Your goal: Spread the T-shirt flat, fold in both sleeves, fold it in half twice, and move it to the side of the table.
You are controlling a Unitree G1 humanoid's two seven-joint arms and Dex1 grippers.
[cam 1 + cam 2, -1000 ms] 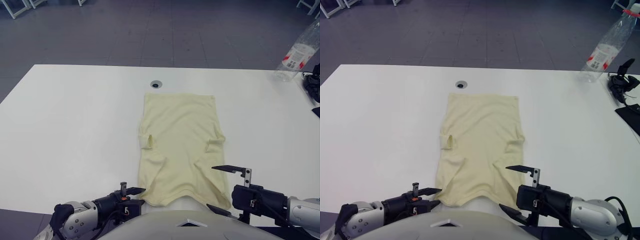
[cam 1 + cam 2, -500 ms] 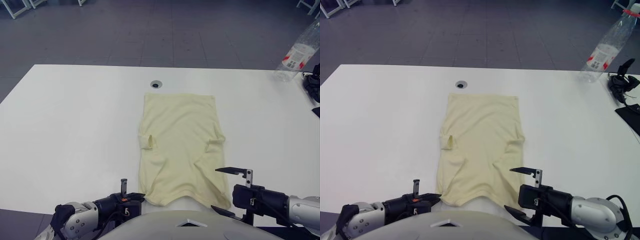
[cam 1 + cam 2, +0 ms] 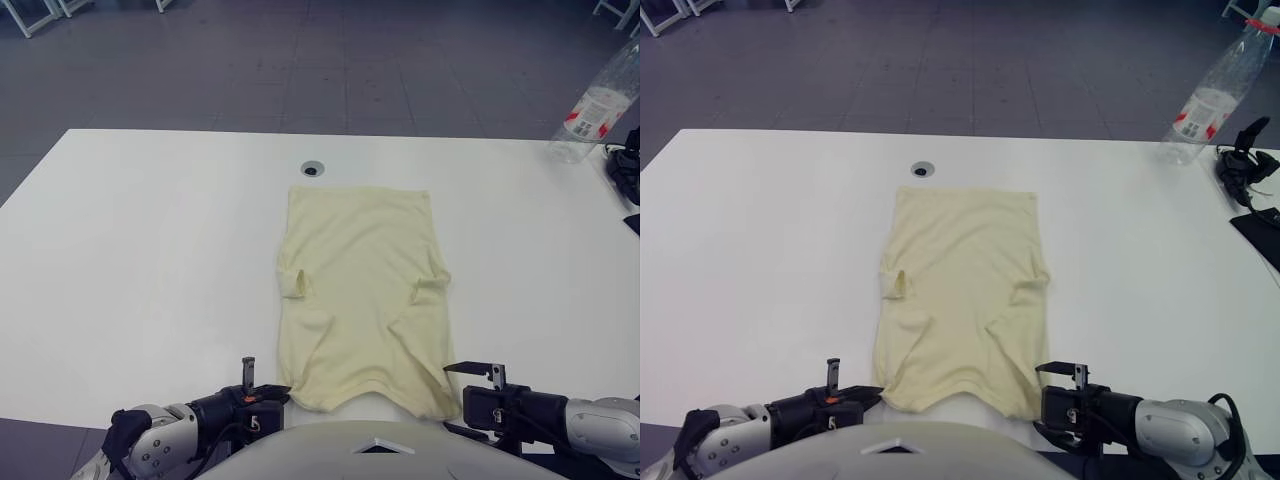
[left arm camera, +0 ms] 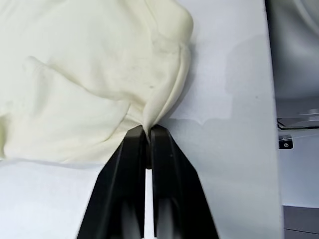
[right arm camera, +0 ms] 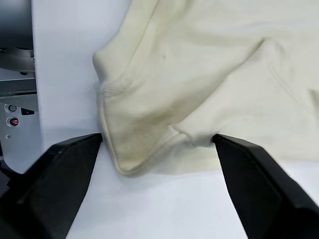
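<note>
Right tool [image 5: 158, 143] dropped lower, fingers spread astride T-shirt [image 3: 360, 290] corner, left tool [image 4: 147, 130] pinching opposite near corner

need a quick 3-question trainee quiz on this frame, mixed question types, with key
1. True or false: the left gripper is shut on the T-shirt at its near edge.
2. The right gripper is: A) shut on cloth; B) open, astride the shirt's near corner; C) resting on the shirt's middle.
3. What clear object is at the far right of the table?
Key: 1 true; 2 B; 3 a plastic bottle.
</note>
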